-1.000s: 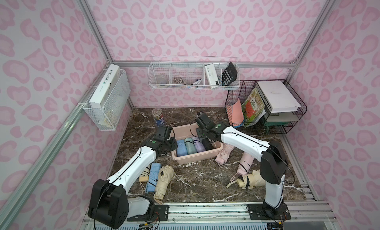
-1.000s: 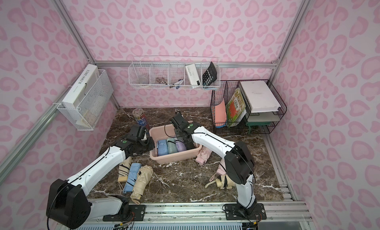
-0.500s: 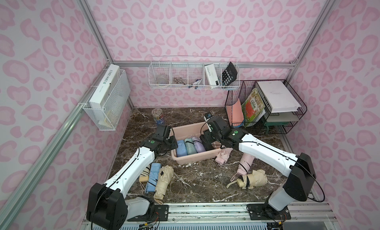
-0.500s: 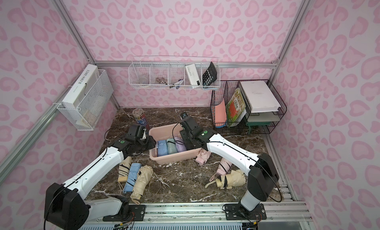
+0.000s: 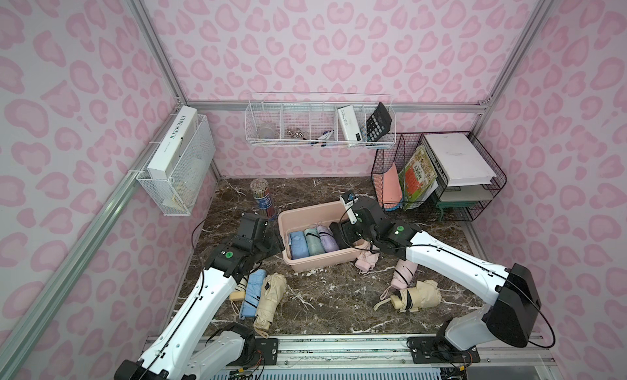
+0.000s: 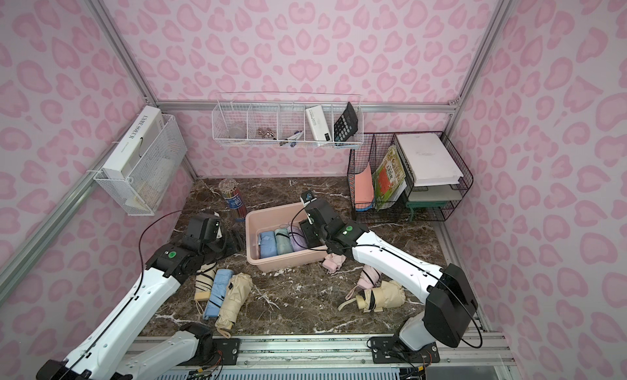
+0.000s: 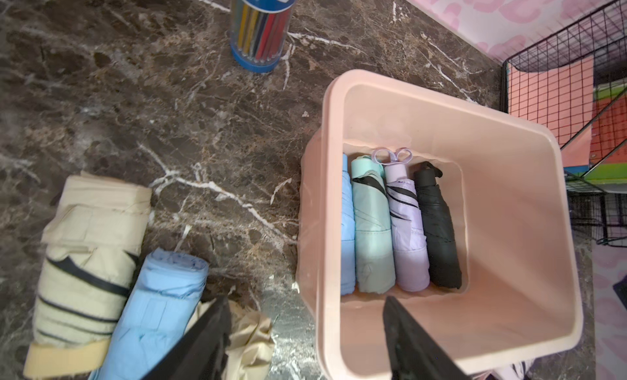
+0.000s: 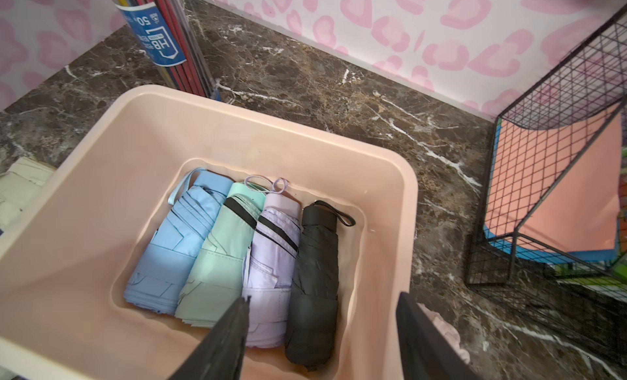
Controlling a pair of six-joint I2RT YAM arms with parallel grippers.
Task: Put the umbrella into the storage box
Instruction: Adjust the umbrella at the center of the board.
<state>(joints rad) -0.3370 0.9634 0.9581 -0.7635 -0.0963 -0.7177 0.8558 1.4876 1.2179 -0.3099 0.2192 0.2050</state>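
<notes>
Honestly, with the left hand point(image 7: 307, 303) and right hand point(image 8: 324, 298) both seen open and empty at the storage box point(image 5: 307, 264), the nearest pink umbrella point(image 5: 366, 262) on the table point(image 5: 322, 293) is best gripped mid-body and laid flat beside the black umbrella point(image 8: 315, 269) inside.

Both arms extended forward, converging. On left arm point(image 5: 207, 293), wrist tipped down; left pincer point(image 7: 305, 305) has jaws spread, nothing between them. On right arm point(image 5: 451, 259), forearm angled inward, wrist low; right pincer point(image 8: 324, 298) has jaws spread, nothing gripped. Both pincers point downward, near each other, not touching.
</notes>
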